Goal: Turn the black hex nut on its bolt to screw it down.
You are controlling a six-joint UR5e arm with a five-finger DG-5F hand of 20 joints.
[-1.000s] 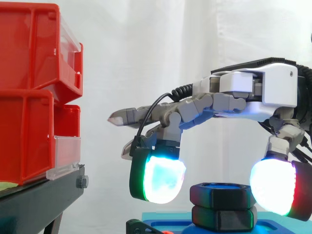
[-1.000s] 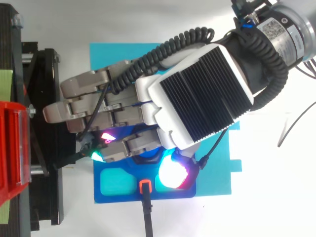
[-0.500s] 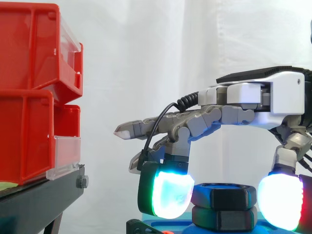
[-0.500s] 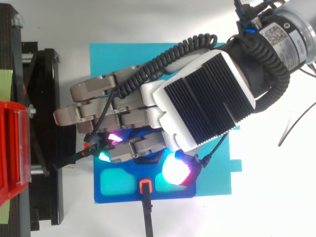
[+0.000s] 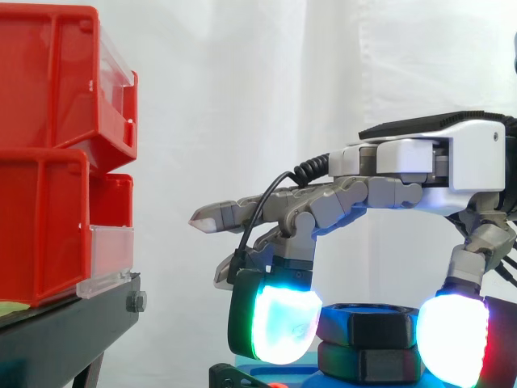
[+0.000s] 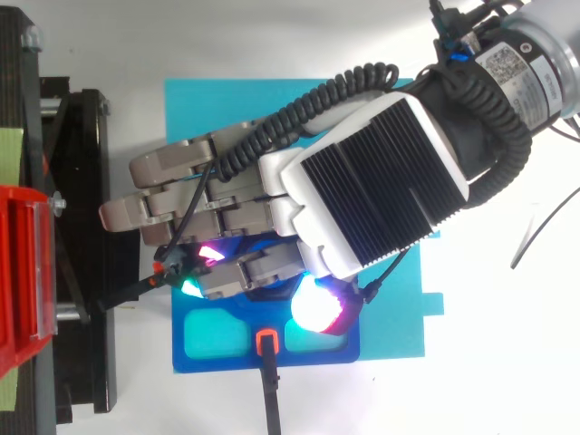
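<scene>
Currently: nut (image 5: 370, 325) pinched between pads (image 5: 279, 323) of hand (image 5: 420, 174) | risk: grip could be lost if pads slip on flats.

No readable text – printed label (image 6: 518, 80) on arm wrist – print illegible.

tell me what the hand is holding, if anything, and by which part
Cannot be told. The hand straddles the black hex nut from above, but whether it actually grips the nut's side faces is not clear.
</scene>
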